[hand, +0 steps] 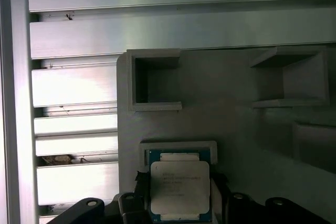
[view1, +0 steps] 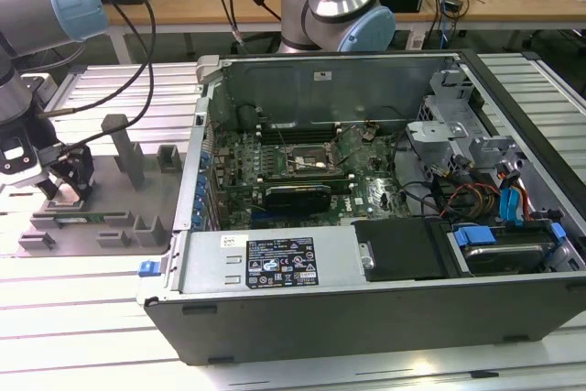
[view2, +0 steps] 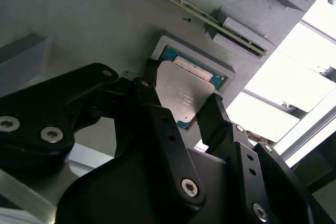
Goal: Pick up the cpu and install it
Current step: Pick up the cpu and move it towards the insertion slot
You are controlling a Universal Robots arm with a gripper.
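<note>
Gripper [view1: 64, 191] sat low over the grey fixture plate [view1: 101, 191], at the cpu [view2: 184, 95] in its pocket. The raised pocket rim [hand: 178, 144] hemmed the chip all round. Upright posts [view1: 121, 148] stood near, toward the exterior view's right. The case side wall [view1: 197, 162] stood between plate and socket [view1: 307, 160]. Case top was open; room above the socket looked free, hard to tell. Cables [view1: 458, 194] crowded the far end.

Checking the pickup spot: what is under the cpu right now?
The cpu lies in a shallow framed recess of the grey fixture plate. The recess floor beneath it is covered by the chip and cannot be seen.
</note>
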